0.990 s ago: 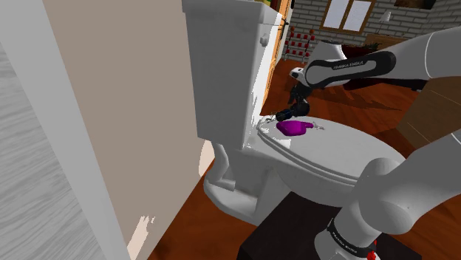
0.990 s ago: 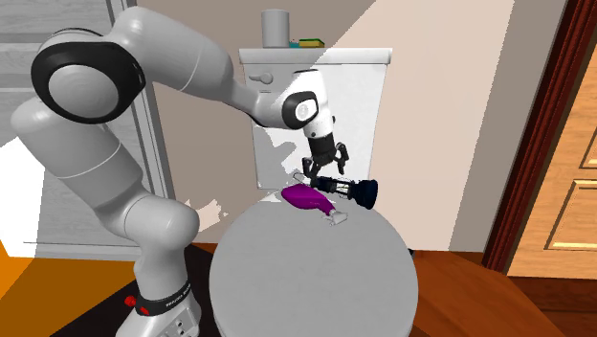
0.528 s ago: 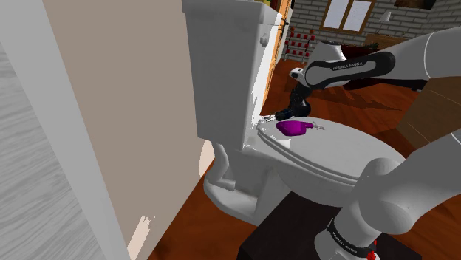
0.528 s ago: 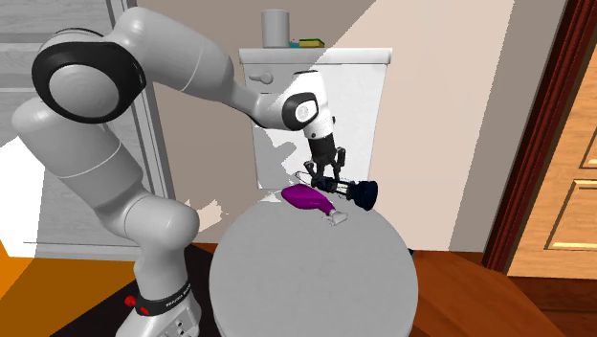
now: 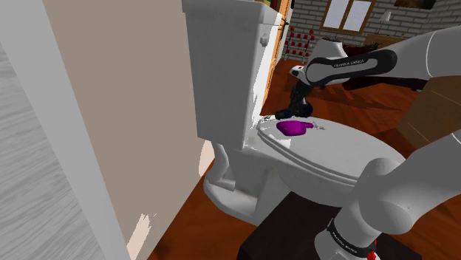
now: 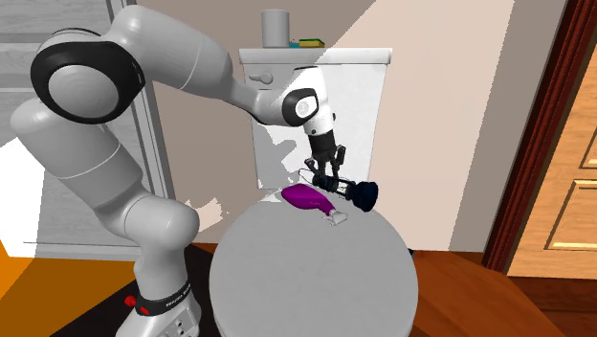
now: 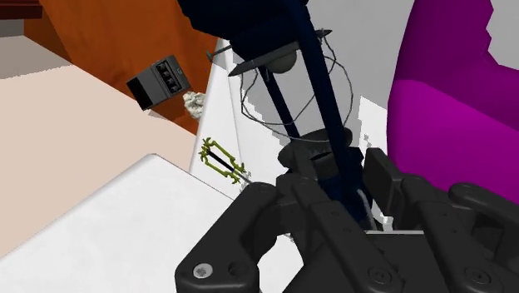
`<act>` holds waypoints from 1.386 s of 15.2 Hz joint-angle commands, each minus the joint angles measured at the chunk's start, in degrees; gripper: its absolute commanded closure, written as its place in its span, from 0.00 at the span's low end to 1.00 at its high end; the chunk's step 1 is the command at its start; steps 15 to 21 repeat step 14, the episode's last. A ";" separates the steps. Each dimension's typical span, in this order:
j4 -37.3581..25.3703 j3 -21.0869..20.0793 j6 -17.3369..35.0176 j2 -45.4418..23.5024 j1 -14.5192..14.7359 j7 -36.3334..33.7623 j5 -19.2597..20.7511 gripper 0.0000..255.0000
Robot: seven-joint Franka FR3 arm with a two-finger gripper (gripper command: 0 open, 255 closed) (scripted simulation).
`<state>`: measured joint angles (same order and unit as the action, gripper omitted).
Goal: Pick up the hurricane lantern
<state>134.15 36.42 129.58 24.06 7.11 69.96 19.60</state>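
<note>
On the closed white toilet lid (image 6: 316, 278), a purple object (image 6: 304, 197) lies next to a small white piece (image 6: 337, 219). Just behind them the dark blue hurricane lantern (image 6: 352, 191) (a wire cage around its globe) lies on its side, low over the rear of the lid; it may be touching the lid. The black gripper (image 6: 327, 182) meets it from above, its fingers (image 7: 384, 171) clasping a dark frame bar. Beyond stands the tank (image 6: 364, 96), with a grey cup (image 6: 275, 27) on top.
</note>
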 commanded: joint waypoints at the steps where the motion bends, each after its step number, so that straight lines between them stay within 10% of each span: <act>1: -0.91 -0.36 -1.67 0.47 -0.03 0.10 -0.07 1.00; 21: -8.22 -2.36 -10.46 1.98 0.34 0.63 -1.10 1.00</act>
